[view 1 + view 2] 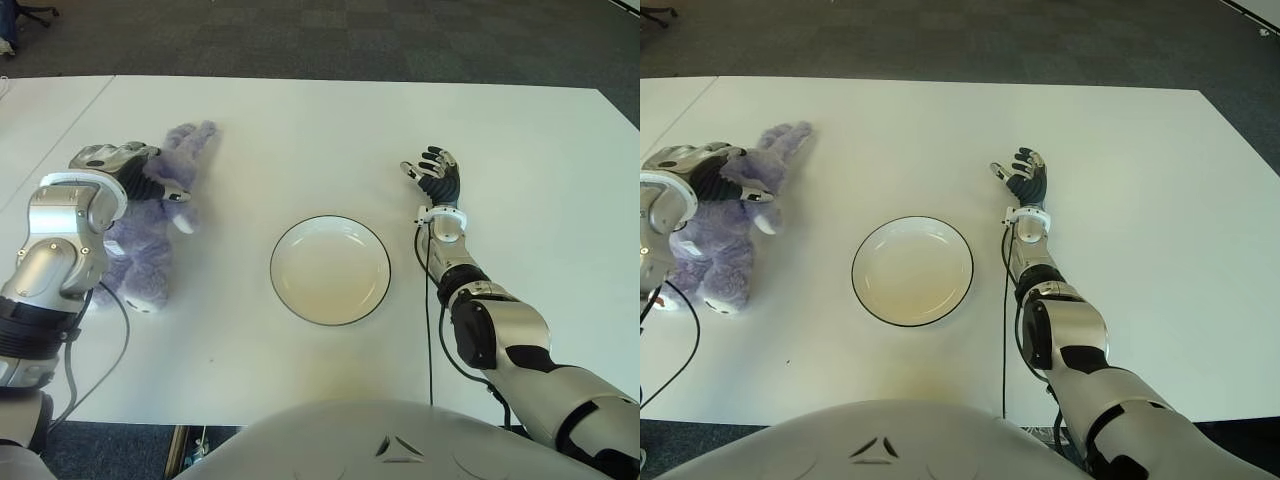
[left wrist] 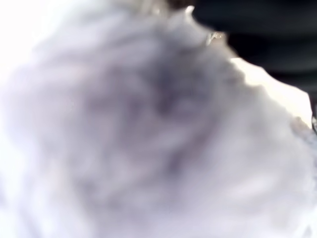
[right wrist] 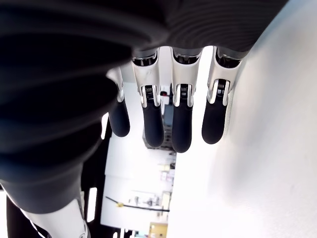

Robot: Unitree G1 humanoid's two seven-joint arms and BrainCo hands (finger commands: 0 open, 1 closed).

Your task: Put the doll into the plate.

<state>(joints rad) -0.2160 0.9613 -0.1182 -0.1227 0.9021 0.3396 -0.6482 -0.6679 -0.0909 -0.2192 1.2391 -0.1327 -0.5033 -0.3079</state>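
Left wrist view shows only blurred doll [image 2: 148,139] fur (grip unreadable); right robot hand [image 1: 436,178] spread, holding nothing.

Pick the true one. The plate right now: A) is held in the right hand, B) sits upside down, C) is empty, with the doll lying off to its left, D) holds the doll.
C: the plate shows only its bare white inside, while the doll lies on the table to its left, under the left hand; the right hand is open and apart from it.
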